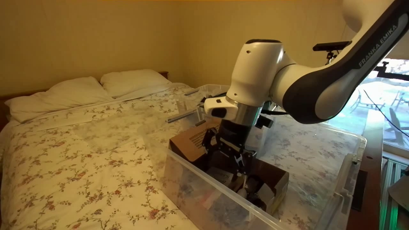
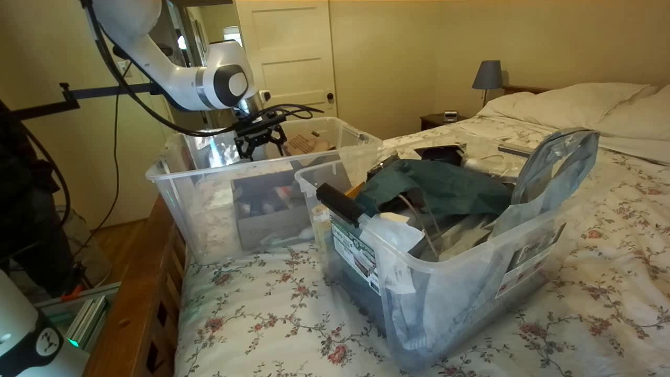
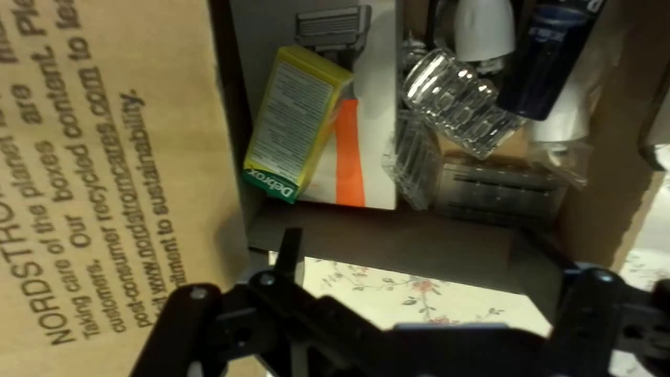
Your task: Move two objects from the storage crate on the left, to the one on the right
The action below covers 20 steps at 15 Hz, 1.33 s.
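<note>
A clear crate (image 2: pixel 272 166) holds a cardboard box of small items with a brown NORDSTROM flap (image 3: pixel 120 157). In the wrist view, the cardboard box (image 3: pixel 387 222) contains a yellow-green Debrox box (image 3: pixel 296 123), a grey razor (image 3: pixel 335 29), a clear ribbed container (image 3: pixel 460 102) and a dark blue tube (image 3: pixel 547 63). A fuller clear crate (image 2: pixel 445 324) stands beside it. My gripper (image 3: pixel 413 241) is open and empty, its fingers apart over the cardboard box's wall. In both exterior views the gripper (image 1: pixel 225 161) (image 2: pixel 266 152) points down inside the first crate.
The fuller crate holds a dark green cloth (image 2: pixel 434 183), a grey plastic bag (image 2: pixel 560 157) and a black-handled item (image 2: pixel 340 203) sticking over the rim. Both crates stand on a floral bedspread (image 2: pixel 251 314). A wooden footboard (image 2: pixel 136 293) runs along the bed's edge.
</note>
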Motion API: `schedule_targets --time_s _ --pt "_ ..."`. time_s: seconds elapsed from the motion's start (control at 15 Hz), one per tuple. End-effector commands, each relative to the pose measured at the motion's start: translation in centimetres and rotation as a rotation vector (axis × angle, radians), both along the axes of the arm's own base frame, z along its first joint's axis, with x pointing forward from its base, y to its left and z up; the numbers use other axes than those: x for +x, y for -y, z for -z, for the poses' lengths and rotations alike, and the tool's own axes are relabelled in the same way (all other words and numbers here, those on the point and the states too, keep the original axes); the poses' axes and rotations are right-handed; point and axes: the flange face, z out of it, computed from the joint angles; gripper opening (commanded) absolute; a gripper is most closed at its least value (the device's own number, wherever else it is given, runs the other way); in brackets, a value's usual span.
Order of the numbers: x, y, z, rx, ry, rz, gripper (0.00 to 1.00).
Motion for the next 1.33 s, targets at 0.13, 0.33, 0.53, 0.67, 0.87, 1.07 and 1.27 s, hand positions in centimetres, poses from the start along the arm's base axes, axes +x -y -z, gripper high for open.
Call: schedule_targets --time_s 0.13,0.33,0.53,0.67,0.87,1.07,1.27 --pt "2.4 1.6 2.4 -0.014 0.161 0.22 1.0" --pt "2.1 1.1 5.1 -0.081 0.173 0.257 1.0" --pt "0.2 -0.5 7.1 -0.111 0.133 0.251 1.0" --pt "-0.7 -1.7 7.7 -0.1 0.129 0.235 1.0" --pt "-0.1 -2.5 7.9 -0.082 0.136 0.261 1.0" --pt "2.2 -2.2 7.7 -0.077 0.151 0.315 1.0" --pt "4.5 -1.2 9.0 -0.117 0.109 0.352 1.0"
